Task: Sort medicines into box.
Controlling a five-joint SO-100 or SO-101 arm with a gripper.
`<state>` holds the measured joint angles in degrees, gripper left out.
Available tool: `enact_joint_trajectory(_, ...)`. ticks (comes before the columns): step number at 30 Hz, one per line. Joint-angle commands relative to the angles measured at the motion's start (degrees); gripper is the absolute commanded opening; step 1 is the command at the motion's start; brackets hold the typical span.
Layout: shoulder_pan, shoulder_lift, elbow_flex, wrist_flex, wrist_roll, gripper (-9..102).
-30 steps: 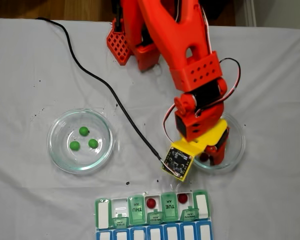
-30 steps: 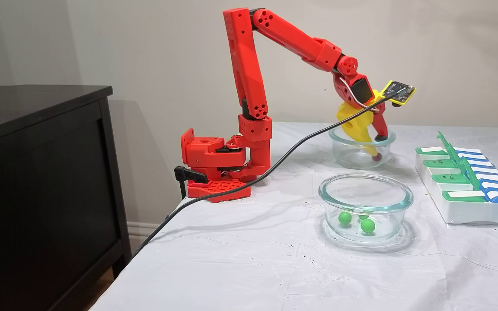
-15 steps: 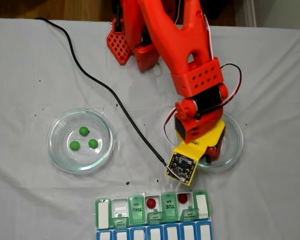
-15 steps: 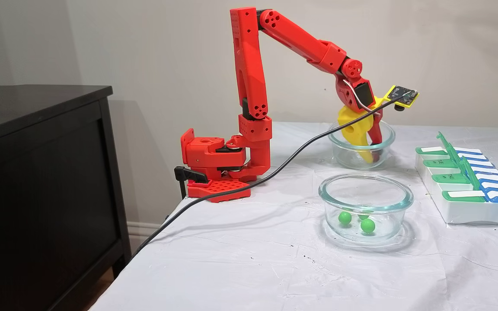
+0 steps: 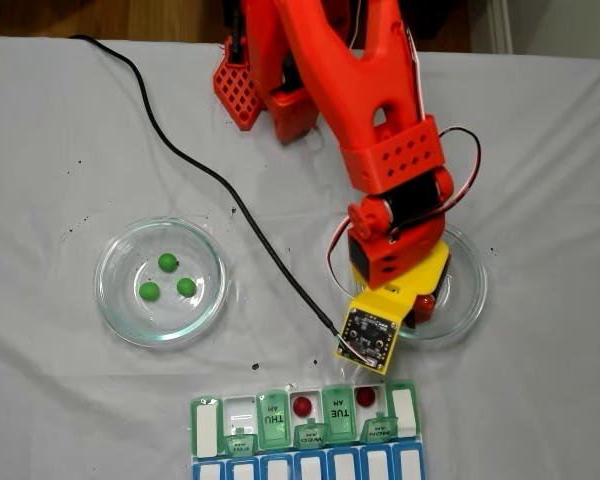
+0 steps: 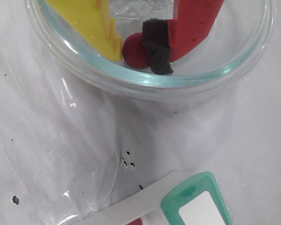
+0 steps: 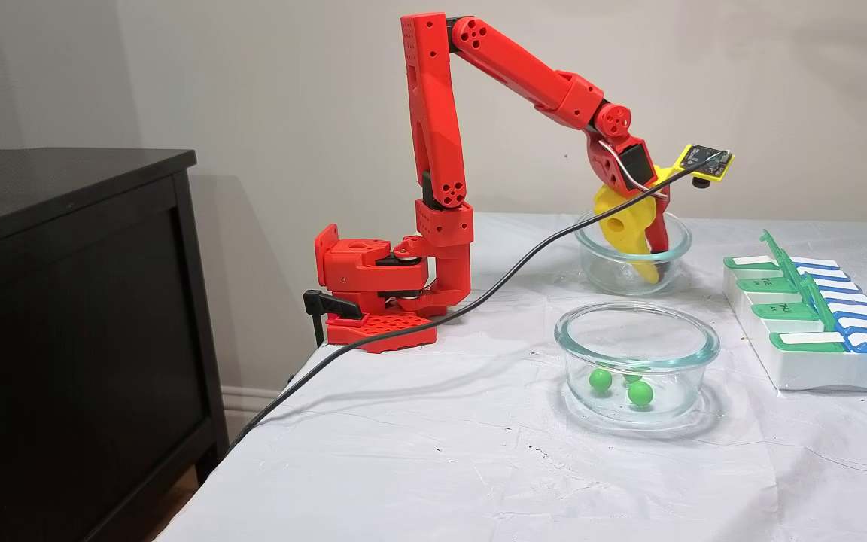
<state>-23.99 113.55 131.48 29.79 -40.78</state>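
Note:
My gripper (image 6: 132,55) reaches down into the right glass dish (image 5: 477,290). Its yellow finger (image 6: 91,23) and the black pad (image 6: 157,44) of its red finger press a red medicine ball (image 6: 132,50) from both sides at the dish floor. In a fixed view the gripper (image 7: 653,272) stands low inside that dish (image 7: 591,260). Three green medicines (image 5: 167,262) lie in the left glass dish (image 5: 105,290). The box (image 5: 209,425) sits at the near table edge, with two red medicines (image 5: 302,406) in open cells. Its green lid corner (image 6: 196,206) shows in the wrist view.
A black cable (image 5: 180,150) runs across the white cloth from the wrist camera to the table's far left. The red arm base (image 7: 373,286) is clamped at the table edge, beside a black cabinet (image 7: 65,301). Small black specks dot the cloth.
The gripper has barely moved in the right dish. Its fingers have closed in around the red ball, which lay free beside them one second ago.

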Motion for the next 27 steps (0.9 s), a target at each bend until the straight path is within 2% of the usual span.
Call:
enact_joint_trajectory(1, 0.3, 3.3, -0.4, -0.1, 0.1, 0)
enact_joint_trajectory(6, -0.6, 5.2, -0.6, 2.3, 2.2, 0)
enact_joint_trajectory(11, -2.2, 11.1, -2.7, 8.4, 9.8, 0)
enact_joint_trajectory(15, -3.2, 19.3, 0.8, 9.2, 15.8, 0)
enact_joint_trajectory(20, -4.0, 26.3, -0.7, 14.1, 21.5, 0)
enact_joint_trajectory(27, -6.9, 30.9, 1.1, 16.2, 22.6, 0)
